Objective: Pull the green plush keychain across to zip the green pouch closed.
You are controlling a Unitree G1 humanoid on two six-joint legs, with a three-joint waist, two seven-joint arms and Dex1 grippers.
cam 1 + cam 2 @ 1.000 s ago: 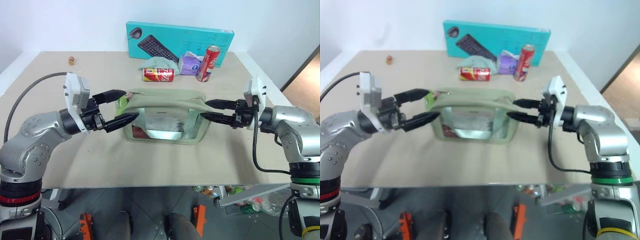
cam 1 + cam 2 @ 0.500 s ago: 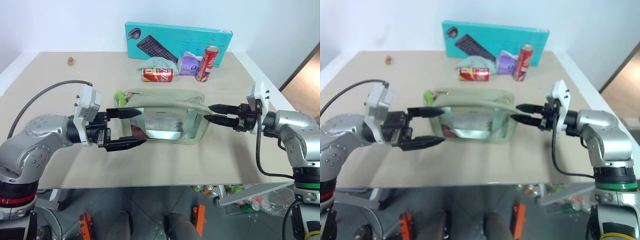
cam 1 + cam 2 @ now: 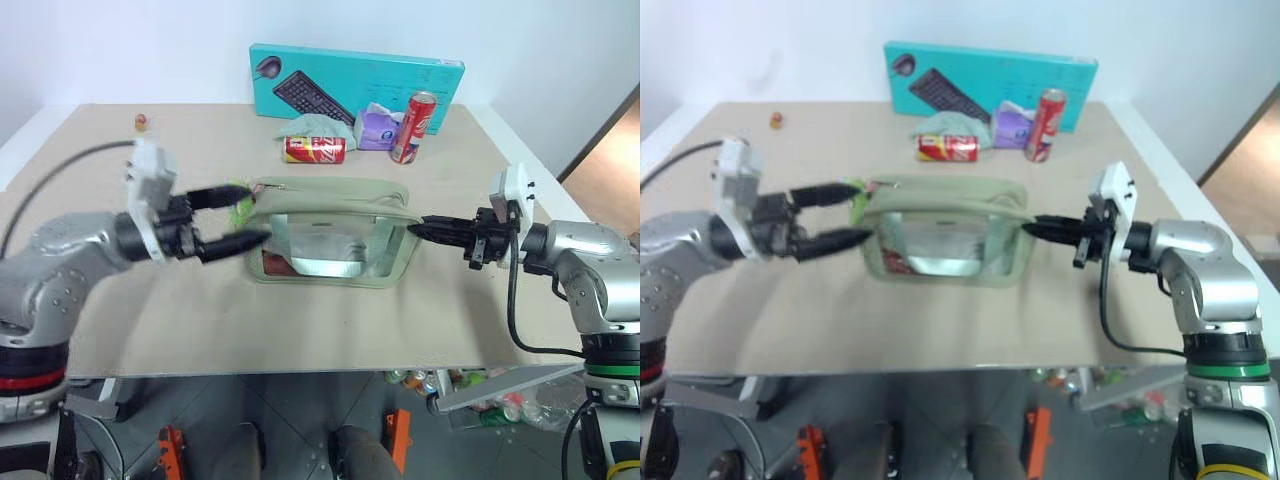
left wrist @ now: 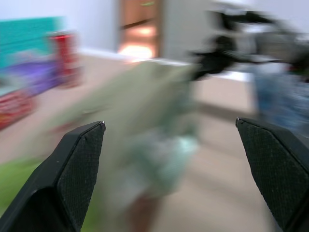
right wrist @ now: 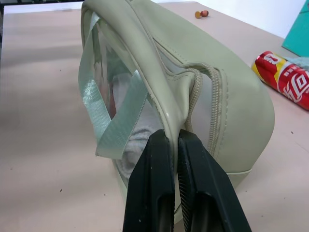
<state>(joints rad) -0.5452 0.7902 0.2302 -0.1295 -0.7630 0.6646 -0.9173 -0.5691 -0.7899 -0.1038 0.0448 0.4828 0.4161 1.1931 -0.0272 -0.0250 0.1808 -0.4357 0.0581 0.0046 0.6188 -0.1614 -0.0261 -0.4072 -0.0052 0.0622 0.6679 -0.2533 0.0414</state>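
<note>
The green pouch (image 3: 335, 235) lies mid-table, pale sage with a clear window side. At its left end sits the green plush keychain (image 3: 241, 203), a lime fuzzy bit partly hidden by a finger. My left gripper (image 3: 240, 215) is open, one finger behind and one in front of that left end, around the keychain without gripping it. The left wrist view is blurred, with the pouch (image 4: 145, 121) ahead between the spread fingers. My right gripper (image 5: 171, 137) is shut on the seam at the pouch's (image 5: 231, 96) right end, beside the zipper and a loose strap (image 5: 113, 130).
At the back stand a teal keyboard box (image 3: 357, 85), an upright red can (image 3: 416, 127), a purple tissue pack (image 3: 377, 130), a pale green rag (image 3: 320, 125) and a red can lying down (image 3: 316, 149). A small object (image 3: 141, 121) sits far left.
My right gripper has closed on the pouch's right end. My left gripper dipped toward the table's front, then swung back to straddle the pouch's left end, still open.
</note>
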